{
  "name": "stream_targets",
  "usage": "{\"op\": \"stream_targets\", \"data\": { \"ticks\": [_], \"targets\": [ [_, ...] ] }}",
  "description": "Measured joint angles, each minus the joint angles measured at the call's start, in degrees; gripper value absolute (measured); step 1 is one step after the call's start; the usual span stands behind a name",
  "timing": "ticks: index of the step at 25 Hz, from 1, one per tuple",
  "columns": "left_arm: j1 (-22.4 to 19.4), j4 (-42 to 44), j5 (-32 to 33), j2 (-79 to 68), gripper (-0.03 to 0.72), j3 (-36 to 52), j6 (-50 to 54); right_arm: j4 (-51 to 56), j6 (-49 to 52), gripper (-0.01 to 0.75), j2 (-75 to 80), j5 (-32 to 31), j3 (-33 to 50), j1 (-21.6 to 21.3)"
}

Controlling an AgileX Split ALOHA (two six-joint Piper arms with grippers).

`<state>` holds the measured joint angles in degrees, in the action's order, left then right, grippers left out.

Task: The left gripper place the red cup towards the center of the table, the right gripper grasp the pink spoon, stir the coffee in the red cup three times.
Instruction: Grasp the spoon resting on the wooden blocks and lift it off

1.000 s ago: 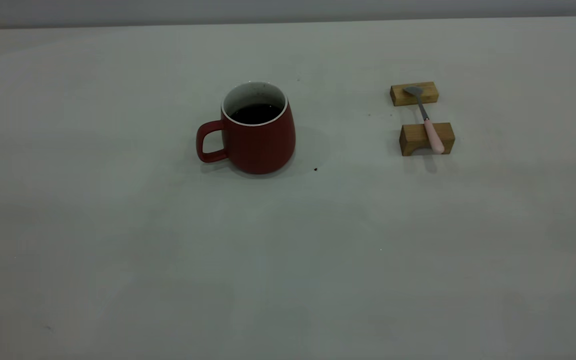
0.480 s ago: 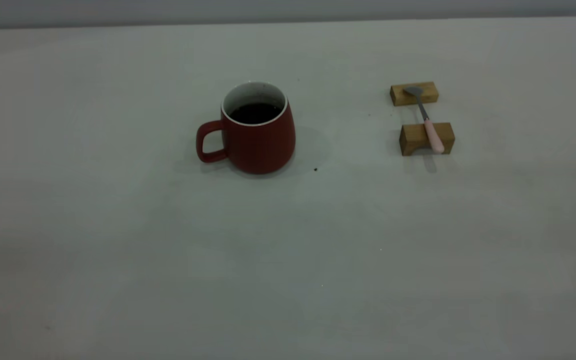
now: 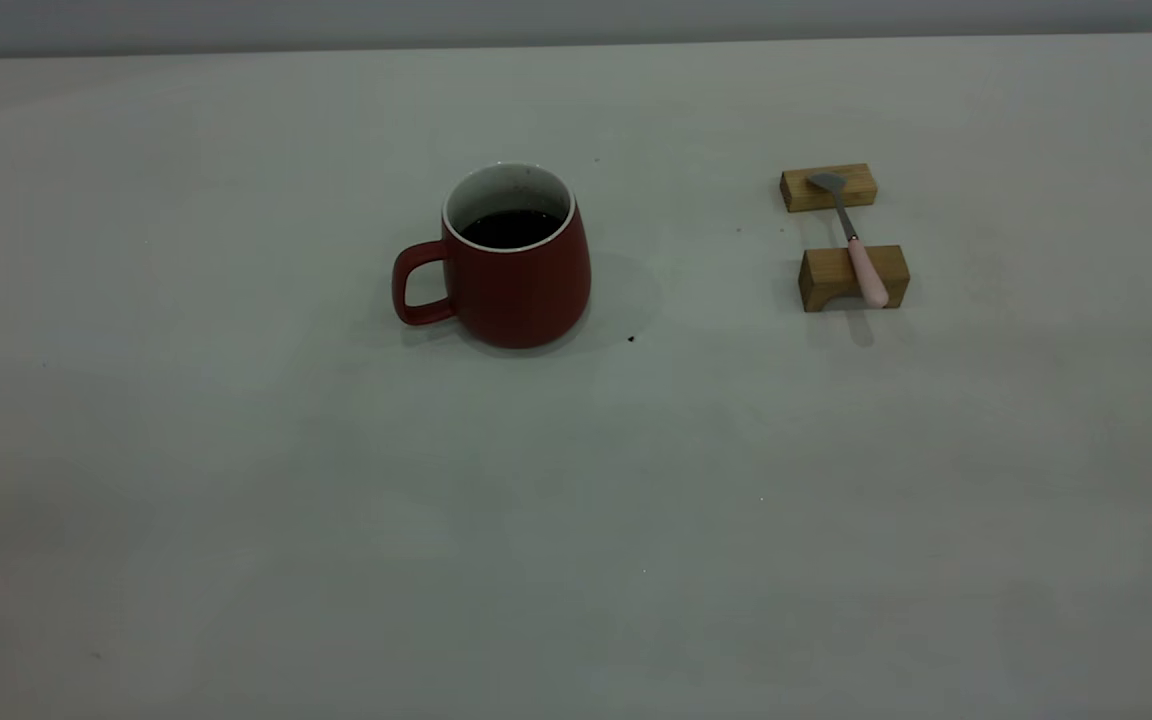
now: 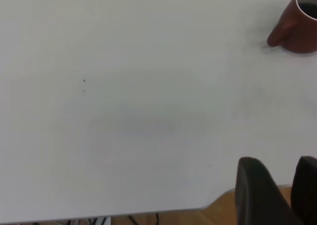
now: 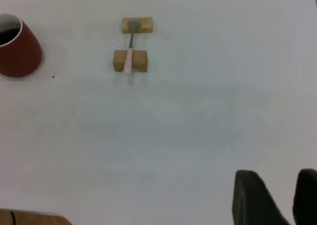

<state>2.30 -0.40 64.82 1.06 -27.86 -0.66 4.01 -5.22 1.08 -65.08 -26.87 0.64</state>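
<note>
Table (image 3: 236, 520): pale grey-white surface filling the exterior view, a few tiny dark specks on it; one speck lies just beside the cup's base
Red cup (image 3: 521, 270): upright on the table, about midway across it and toward the far side, handle pointing to the left arm's side; white inside and rim; nothing touches it
Left gripper (image 4: 280, 193): seen only in the left wrist view, hanging over the table's near edge, well apart from the red cup (image 4: 297, 24); two dark fingers stand apart with a gap between them, released, holding nothing
Right gripper (image 5: 277, 197): seen only in the right wrist view, over bare table, well apart from the spoon; fingers spread with a gap between them, holding nothing
Far wooden block (image 3: 828, 187): on the right arm's side of the cup, the spoon's bowl resting on it
Near wooden block (image 3: 853, 277): just in front of the far one, notched underneath, the spoon's handle lying across its top
Coffee (image 3: 511, 227): dark liquid inside the cup, its surface below the rim
Pink spoon (image 3: 858, 250): bridging the two blocks, grey bowl on the far one, pink handle end sticking out past the near one
</note>
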Motion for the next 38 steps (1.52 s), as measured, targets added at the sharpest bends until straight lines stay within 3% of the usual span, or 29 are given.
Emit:
{"op": "stream_targets", "data": {
  "ticks": [19,22,26,31,38],
  "targets": [
    [0.0,0.0,0.0,0.0,0.247,0.0,0.0,-0.92,0.2,0.255,0.24,0.44,-0.23,0.0],
    [0.0,0.0,0.0,0.0,0.247,0.0,0.0,-1.93,0.2,0.315,3.95,1.36,-2.14,0.0],
    [0.0,0.0,0.0,0.0,0.247,0.0,0.0,-2.36,-1.41,0.477,16.92,4.79,-6.46,0.0],
    [0.0,0.0,0.0,0.0,0.247,0.0,0.0,0.5,-3.12,0.673,38.84,16.06,-10.52,0.0],
    [0.0,0.0,0.0,0.0,0.247,0.0,0.0,5.57,-8.64,0.731,67.12,28.3,-14.47,0.42]
  ]
}}
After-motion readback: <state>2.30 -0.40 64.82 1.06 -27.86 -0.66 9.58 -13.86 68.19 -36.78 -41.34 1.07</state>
